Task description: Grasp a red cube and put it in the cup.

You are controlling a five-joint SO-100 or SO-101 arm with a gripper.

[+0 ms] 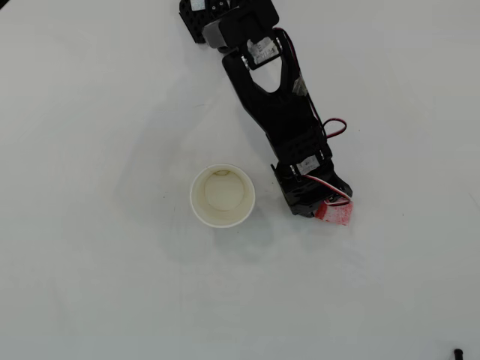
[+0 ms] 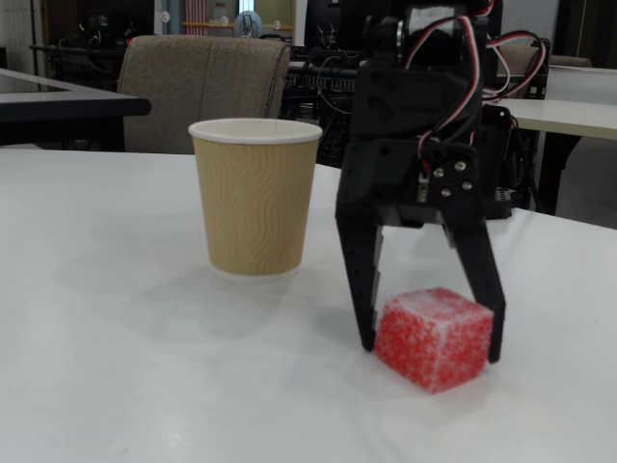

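in the fixed view the small red cube (image 2: 435, 337) sits on the white table (image 2: 145, 386), right of the upright ribbed paper cup (image 2: 255, 198), between the black two-finger gripper (image 2: 431, 345) fingers.

Both pictures are bright and clear. The white surface (image 1: 90, 285) shines softly from light above. Soft gray shadows lie by the cup (image 2: 256, 198). The room behind looks darker.
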